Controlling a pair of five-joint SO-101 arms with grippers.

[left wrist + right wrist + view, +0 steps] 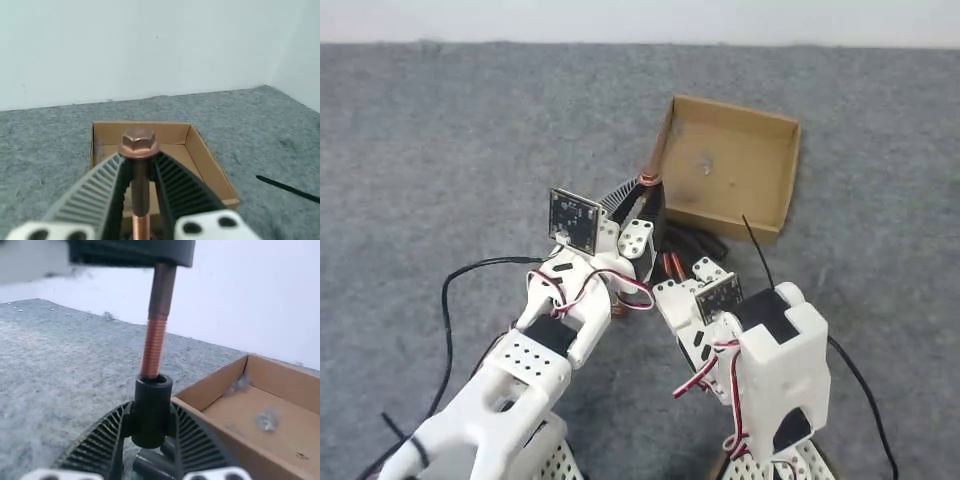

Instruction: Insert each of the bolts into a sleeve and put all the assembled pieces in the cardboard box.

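Note:
My left gripper (139, 161) is shut on a copper bolt (138, 144), its hex head above the fingertips and its shaft pointing down. In the high view this gripper (645, 200) hangs at the near left corner of the cardboard box (775, 180). My right gripper (151, 412) is shut on a black sleeve (151, 402) held upright. The bolt's threaded tip (152, 352) stands in the sleeve's mouth. The box (280, 390) lies just beyond; its floor has a few small bits of clear, crumpled plastic on it.
More black sleeves (705, 243) lie on the grey carpet in front of the box, and copper bolts (672, 266) rest beside the right arm. A thin black strip (757, 252) sticks up near the box's front wall. Open carpet spreads to the left.

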